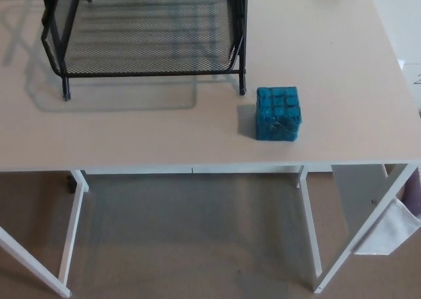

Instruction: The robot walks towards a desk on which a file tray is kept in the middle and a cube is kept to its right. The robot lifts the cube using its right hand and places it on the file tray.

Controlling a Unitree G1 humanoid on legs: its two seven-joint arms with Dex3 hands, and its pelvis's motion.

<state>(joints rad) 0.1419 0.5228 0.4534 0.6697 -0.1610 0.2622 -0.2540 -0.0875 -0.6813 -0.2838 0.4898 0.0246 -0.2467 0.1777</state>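
Cube (278,113) sits just right of the tray (145,49) on the counter (348,62), the right arm's side; no hand showing, grip state unknowable.

Looking down through the head camera. The desk (131,134) spans the upper frame almost edge to edge. The file tray (145,49) stands on it toward the far side, left of centre, with its upper part cut off by the frame. The cube (278,113) sits on the desk to the tray's right and nearer to me, close to the tray's near-right foot (242,90) but apart from it. The cube lies toward the desk's near edge. Below, I see the floor (191,246) between the desk legs (310,226). Something flat (388,230) hangs beside the right-hand legs; I cannot tell what it is.
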